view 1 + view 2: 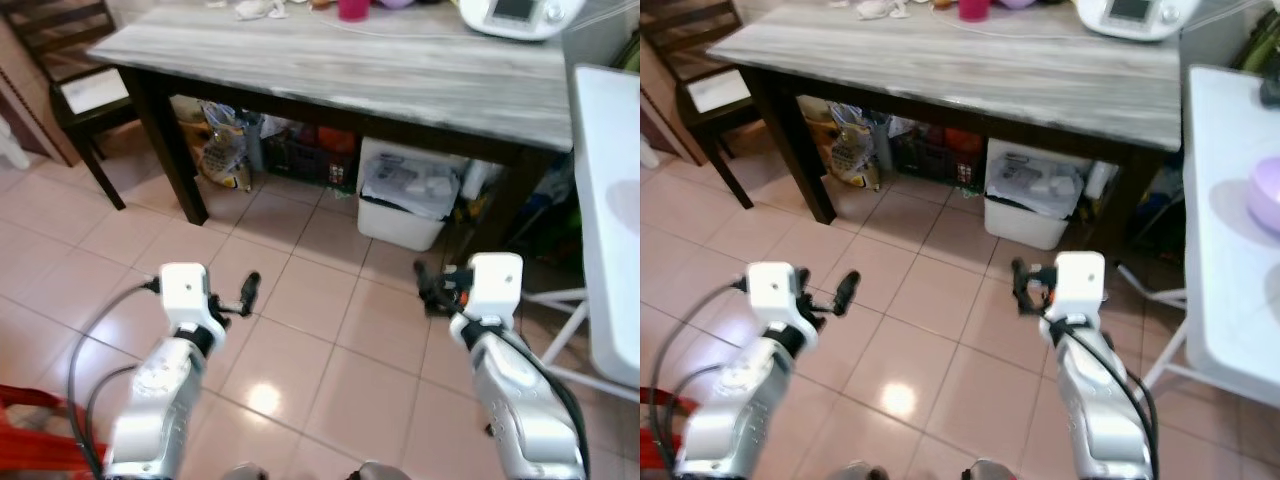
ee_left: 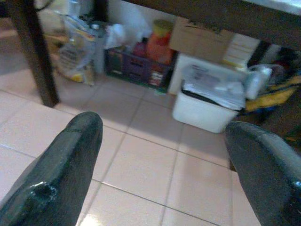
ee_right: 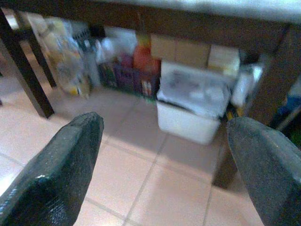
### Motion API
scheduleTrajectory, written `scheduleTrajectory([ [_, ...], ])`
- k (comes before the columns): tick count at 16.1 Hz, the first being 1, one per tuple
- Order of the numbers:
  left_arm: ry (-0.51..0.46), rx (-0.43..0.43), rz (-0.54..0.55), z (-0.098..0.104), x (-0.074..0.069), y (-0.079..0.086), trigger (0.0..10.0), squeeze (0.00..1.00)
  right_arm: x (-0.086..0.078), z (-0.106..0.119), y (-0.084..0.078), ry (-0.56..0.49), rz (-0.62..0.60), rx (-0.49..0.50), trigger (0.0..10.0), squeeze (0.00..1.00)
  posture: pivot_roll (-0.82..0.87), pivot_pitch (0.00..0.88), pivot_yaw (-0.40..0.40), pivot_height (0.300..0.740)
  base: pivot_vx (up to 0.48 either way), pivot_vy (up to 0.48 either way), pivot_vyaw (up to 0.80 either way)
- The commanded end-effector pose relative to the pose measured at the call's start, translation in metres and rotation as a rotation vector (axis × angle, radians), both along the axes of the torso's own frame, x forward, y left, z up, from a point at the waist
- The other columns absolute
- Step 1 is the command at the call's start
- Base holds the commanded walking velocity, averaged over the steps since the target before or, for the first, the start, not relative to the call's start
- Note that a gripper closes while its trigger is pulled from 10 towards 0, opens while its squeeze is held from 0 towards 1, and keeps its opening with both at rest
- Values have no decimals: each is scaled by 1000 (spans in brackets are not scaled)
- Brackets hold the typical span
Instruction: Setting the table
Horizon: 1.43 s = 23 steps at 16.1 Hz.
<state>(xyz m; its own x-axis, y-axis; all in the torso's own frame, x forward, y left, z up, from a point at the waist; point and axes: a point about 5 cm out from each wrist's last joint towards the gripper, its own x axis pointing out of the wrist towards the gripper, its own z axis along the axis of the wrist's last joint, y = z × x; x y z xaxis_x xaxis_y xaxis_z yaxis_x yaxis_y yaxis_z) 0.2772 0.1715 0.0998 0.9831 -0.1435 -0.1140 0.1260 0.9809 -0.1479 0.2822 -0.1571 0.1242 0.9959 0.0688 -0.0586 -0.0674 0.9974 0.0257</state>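
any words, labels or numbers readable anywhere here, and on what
None can be read.
Printed bag under the table: print too blurred.
Cardboard box: faint marking, unreadable.
Crate: labels too small.
White appliance: screen shows no legible figures.

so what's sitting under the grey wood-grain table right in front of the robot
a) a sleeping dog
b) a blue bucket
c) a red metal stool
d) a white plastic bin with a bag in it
d: a white plastic bin lined with a bag stands on the tiled floor under the grey wood-grain table, beside a dark crate of bottles; both grippers hover open and empty.
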Motion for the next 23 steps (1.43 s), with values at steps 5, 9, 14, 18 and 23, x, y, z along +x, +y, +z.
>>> scheduleTrajectory([
  [5, 8, -4, 0, -1, -1, 2, 10000, 0, -4, -3, 6, 4, 16, 5, 10000, 0, -186, 145, 28, 740, 0, 0, 0],
  [9, 14, 20, -44, -4, -5, -4, 10000, 0, -3, -2, 5, 6, 3, 6, 10000, 0, -183, 143, 29, 740, 0, 0, 0],
  [14, -47, -23, -44, 10, -2, -8, 10000, 0, -2, 20, 5, -93, -13, -76, 10000, 0, -182, 144, 15, 740, 0, 0, -781],
  [18, -98, -26, -34, 18, -3, -11, 10000, 0, -5, 29, -1, -122, -43, -82, 10000, 0, -182, 148, 3, 740, 0, 0, -778],
  [23, -87, -29, -27, 16, -5, -10, 10000, 0, -10, 27, -2, -105, -43, -90, 10000, 0, -187, 158, -1, 740, 0, 0, -781],
])
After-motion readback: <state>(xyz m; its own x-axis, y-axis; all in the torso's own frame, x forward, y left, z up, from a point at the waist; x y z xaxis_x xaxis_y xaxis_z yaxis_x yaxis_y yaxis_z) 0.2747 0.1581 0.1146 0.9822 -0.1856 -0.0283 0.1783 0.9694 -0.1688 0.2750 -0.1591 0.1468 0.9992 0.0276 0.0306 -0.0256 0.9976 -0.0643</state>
